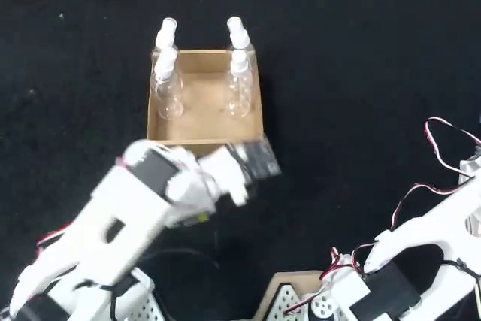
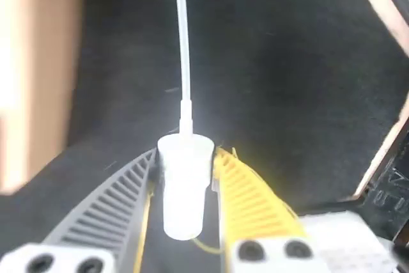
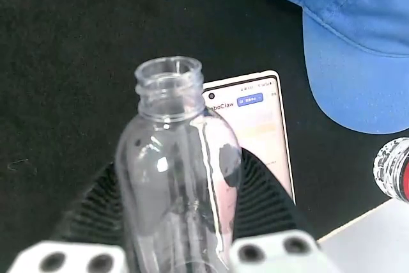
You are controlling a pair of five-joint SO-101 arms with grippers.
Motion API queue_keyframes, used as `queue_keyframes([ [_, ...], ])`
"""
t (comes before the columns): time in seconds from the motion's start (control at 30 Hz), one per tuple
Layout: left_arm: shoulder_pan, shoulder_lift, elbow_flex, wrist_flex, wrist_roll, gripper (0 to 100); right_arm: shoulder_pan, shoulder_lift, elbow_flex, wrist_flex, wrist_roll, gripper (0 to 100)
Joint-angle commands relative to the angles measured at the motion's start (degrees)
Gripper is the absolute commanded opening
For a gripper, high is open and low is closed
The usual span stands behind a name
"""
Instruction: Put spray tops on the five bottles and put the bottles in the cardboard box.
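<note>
Left end effector (image 2: 185,180) is clenched on a white spray top (image 2: 185,190), its grey finger and yellow finger pressed against the two sides of the cap, and the thin dip tube (image 2: 183,49) juts straight out past the fingertips over the black desk (image 1: 361,73). From the high view the left arm (image 1: 128,216) reaches up from the near left corner of the desk, its tip just beside the near wall of the cardboard box (image 1: 203,139). Right end effector (image 3: 182,212) is grasping a clear bottle (image 3: 172,158) by its body, dark ribbed fingers on either side; the bottle's threaded neck is open, with no top on it. The right arm (image 1: 428,238) sits at the near right corner of the desk, well apart from the box. The cardboard box lies toward the far edge, somewhat left of the middle, and four capped bottles (image 1: 167,84) stand upright in it, two at its far corners and two just in front of them. Beyond the held bottle, a phone (image 3: 255,126) lies face up on the dark surface, and near it a blue cap (image 3: 345,43).
</note>
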Motion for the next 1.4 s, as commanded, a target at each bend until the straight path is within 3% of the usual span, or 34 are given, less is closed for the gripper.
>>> queue_keyframes([
  [0.0, -9.10, -3.25, -19.56, 8.09, -1.32, 6, -1.85, -3.56, -2.86, 1.58, -2.20, 1.0],
  [0.13, -19.82, -2.02, -28.70, 9.93, -0.97, 6, -7.65, -4.88, -3.38, 6.07, -5.80, 1.0],
  [0.3, -36.70, 3.43, -30.11, 9.41, 3.78, 6, -17.93, -10.86, -1.63, 9.41, -13.89, 1.0],
  [0.43, -50.33, 8.79, -28.79, 5.10, 4.31, 6, -30.15, -16.13, 5.93, 5.27, -21.27, 1.0],
  [0.57, -59.21, 12.75, -23.25, 0.26, 3.96, 6, -41.49, -19.12, 16.92, -2.81, -26.55, 1.0],
  [0.73, -65.45, 15.82, -6.73, -13.80, 3.87, 6, -49.49, -19.38, 28.70, -13.89, -29.89, 1.0],
  [0.93, -68.44, 17.93, 9.80, -31.47, 3.87, 9, -52.57, -19.47, 37.85, -22.68, -29.98, 1.0],
  [1.13, -68.79, 20.40, 12.18, -32.35, 2.99, 28, -53.27, -19.47, 40.22, -23.12, -32.62, 1.0],
  [1.37, -74.77, 22.86, 12.70, -31.82, -14.95, 28, -53.36, -19.38, 40.75, -23.30, -32.53, 1.0],
])
